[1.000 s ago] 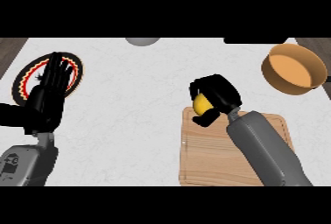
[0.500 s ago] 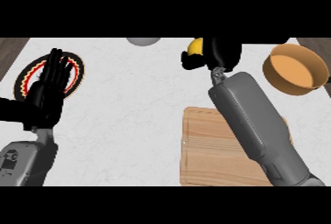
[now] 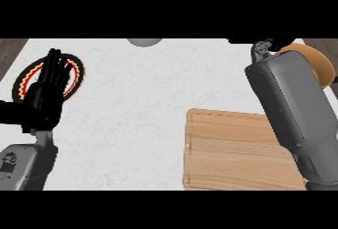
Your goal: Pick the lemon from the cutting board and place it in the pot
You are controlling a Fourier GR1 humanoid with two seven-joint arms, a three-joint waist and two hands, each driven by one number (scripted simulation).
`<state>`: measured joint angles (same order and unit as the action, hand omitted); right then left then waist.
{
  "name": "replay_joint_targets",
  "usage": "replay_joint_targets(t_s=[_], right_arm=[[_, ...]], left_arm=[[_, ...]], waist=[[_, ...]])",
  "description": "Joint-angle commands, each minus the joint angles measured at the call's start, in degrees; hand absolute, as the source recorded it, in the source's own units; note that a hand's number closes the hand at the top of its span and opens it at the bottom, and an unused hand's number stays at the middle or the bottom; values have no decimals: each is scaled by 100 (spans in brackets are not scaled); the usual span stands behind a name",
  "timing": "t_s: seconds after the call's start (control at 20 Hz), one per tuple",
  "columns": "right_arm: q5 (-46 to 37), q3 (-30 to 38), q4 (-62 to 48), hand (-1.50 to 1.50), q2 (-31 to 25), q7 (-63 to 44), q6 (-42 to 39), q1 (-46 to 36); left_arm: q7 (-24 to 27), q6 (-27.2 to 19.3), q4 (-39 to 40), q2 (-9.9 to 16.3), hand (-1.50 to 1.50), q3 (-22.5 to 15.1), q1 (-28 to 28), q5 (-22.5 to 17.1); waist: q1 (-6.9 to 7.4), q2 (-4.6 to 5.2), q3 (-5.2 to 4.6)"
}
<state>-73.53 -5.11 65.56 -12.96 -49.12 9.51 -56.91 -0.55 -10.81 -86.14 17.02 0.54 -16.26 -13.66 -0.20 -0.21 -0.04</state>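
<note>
Right forearm [image 3: 290,107] stretches over the pot [image 3: 317,62] — its hand and the lemon are hidden, so grip unknown. Left hand [image 3: 46,89] rests by the plate [image 3: 78,74], fingers straight.

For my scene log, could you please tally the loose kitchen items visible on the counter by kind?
Cutting board: 1
Pot, mostly hidden by the right forearm: 1
Plate, partly behind the left hand: 1
Grey round object at the far edge, cut off: 1
Lemon: 0 visible
Total: 4
</note>
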Motion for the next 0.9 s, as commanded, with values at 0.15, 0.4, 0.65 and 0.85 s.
replay_joint_targets(t_s=[0.15, 0.4, 0.65, 0.85], right_arm=[[415, 685, 126, 150, -866, 572, -250, 608], [986, 1366, 52, 150, -1601, 1475, -16, 1043], [1448, 1795, -180, 150, -1750, 2245, 419, 1639], [1680, 2132, -1478, 150, -2133, 3189, 777, 1226]], left_arm=[[0, -119, -170, -171, 0, -32, 98, 174], [-69, -14, -192, -63, 0, 174, 58, 95], [-73, -114, -233, -294, 0, -52, 131, 355], [-269, 29, -430, -246, 0, 19, 141, 247]], waist=[[4, 19, 5], [8, 24, 7], [23, 26, 8], [107, 46, 8]])
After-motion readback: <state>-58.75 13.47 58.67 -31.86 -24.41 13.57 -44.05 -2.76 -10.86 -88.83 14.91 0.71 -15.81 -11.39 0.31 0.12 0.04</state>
